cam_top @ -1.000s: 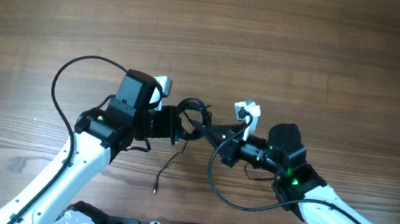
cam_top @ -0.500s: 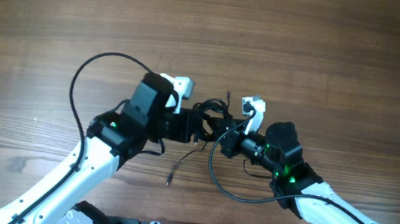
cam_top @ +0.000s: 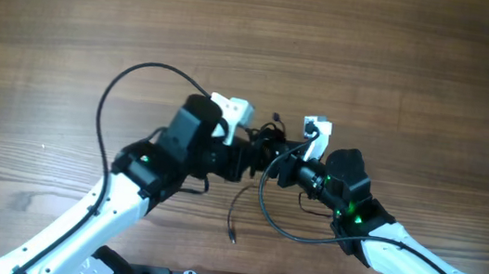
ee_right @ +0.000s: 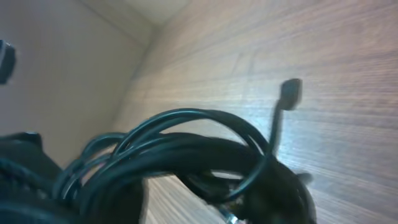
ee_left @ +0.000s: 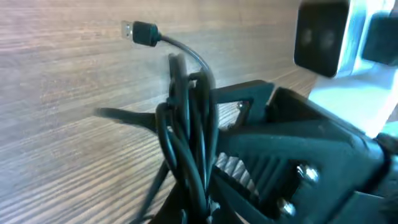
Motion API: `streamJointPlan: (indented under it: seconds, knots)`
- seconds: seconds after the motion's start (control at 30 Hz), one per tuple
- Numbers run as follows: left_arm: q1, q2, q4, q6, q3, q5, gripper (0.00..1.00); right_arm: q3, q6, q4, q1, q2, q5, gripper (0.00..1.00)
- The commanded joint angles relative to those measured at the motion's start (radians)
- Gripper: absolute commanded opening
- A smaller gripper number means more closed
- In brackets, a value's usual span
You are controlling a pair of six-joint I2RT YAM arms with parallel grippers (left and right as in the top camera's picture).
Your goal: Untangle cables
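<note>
Plenty of brown wooden desk lay open around you; mid-desk, your left gripper clenched the tangled thin black cables, just beside your right gripper, whose grip was unclear.

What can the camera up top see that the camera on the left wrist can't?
Only the top camera shows the left arm, plus a loose cord end trailing below the tangle. Only the left wrist camera shows a silver-tipped plug up close. Both show the bundle of cables and the wooden table.
</note>
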Motion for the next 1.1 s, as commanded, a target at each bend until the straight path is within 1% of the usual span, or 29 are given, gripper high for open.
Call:
streamJointPlan:
  seconds: [0.0, 0.03, 0.13, 0.27, 0.4, 0.43, 0.47, 0.5, 0.53, 0.57, 0.63, 0.67, 0.7, 0.73, 0.8, 0.87, 0.9, 0.93, 0.97, 1.0, 1.03, 1.07]
  knots:
    - [0.084, -0.068, -0.006, 0.027, 0.011, 0.173, 0.04, 0.013, 0.005, 0.034, 0.005, -0.007, -0.036, 0.91]
    - [0.124, -0.071, -0.019, 0.027, 0.011, 0.145, 0.04, 0.013, 0.003, 0.033, 0.005, -0.021, -0.055, 1.0]
    - [0.215, -0.07, -0.062, 0.027, 0.011, 0.095, 0.04, 0.013, -0.006, 0.032, 0.003, -0.074, -0.067, 1.0]
    - [0.326, -0.07, -0.071, 0.004, 0.011, 0.097, 0.04, 0.013, -0.024, 0.025, -0.038, -0.145, -0.066, 1.0]
    - [0.391, -0.069, -0.071, 0.004, 0.011, 0.1, 0.04, 0.013, -0.024, -0.001, -0.082, -0.156, -0.066, 1.0]
    - [0.399, -0.068, -0.07, 0.006, 0.011, 0.12, 0.04, 0.013, -0.025, -0.009, -0.084, -0.155, -0.066, 1.0]
    - [0.4, -0.064, -0.066, 0.019, 0.011, 0.152, 0.04, 0.013, -0.026, -0.019, -0.084, -0.154, -0.066, 1.0]
    - [0.4, -0.058, -0.058, 0.055, 0.011, 0.211, 0.04, 0.013, -0.043, -0.029, -0.084, -0.154, -0.067, 0.94]
    - [0.399, -0.051, -0.055, 0.097, 0.011, 0.275, 0.04, 0.013, -0.078, -0.045, -0.084, -0.154, -0.066, 0.86]
    - [0.398, -0.042, -0.053, 0.157, 0.011, 0.363, 0.04, 0.013, -0.101, -0.054, -0.084, -0.154, -0.066, 0.78]
    - [0.398, -0.026, -0.057, 0.281, 0.011, 0.529, 0.04, 0.013, -0.133, -0.053, -0.084, -0.154, -0.066, 0.74]
    - [0.398, -0.018, -0.061, 0.335, 0.011, 0.602, 0.04, 0.013, -0.165, -0.044, -0.084, -0.154, -0.066, 0.74]
    - [0.398, -0.01, -0.064, 0.369, 0.011, 0.644, 0.04, 0.013, -0.196, -0.039, -0.084, -0.154, -0.066, 0.76]
    - [0.398, 0.003, -0.064, 0.379, 0.011, 0.66, 0.04, 0.013, -0.22, -0.034, -0.084, -0.155, -0.066, 0.85]
    - [0.398, 0.023, -0.068, 0.378, 0.011, 0.66, 0.04, 0.013, -0.233, -0.032, -0.104, -0.16, -0.067, 0.94]
    - [0.398, 0.035, -0.072, 0.375, 0.011, 0.66, 0.04, 0.013, -0.232, -0.031, -0.131, -0.164, -0.075, 0.99]
    - [0.398, 0.039, -0.071, 0.375, 0.011, 0.659, 0.04, 0.013, -0.227, -0.031, -0.15, -0.168, -0.088, 1.0]
    - [0.398, 0.043, -0.066, 0.375, 0.011, 0.659, 0.04, 0.013, -0.19, -0.032, -0.179, -0.174, -0.113, 1.0]
    - [0.399, 0.043, -0.051, 0.373, 0.011, 0.649, 0.04, 0.013, -0.097, -0.034, -0.215, -0.179, -0.164, 1.0]
    - [0.399, 0.043, -0.035, 0.357, 0.011, 0.628, 0.04, 0.013, -0.036, -0.034, -0.236, -0.181, -0.208, 1.0]
    - [0.399, 0.043, -0.009, 0.314, 0.011, 0.591, 0.04, 0.013, 0.037, -0.034, -0.259, -0.181, -0.291, 1.0]
    - [0.399, 0.043, 0.021, 0.253, 0.011, 0.537, 0.04, 0.013, 0.057, -0.035, -0.267, -0.181, -0.341, 1.0]
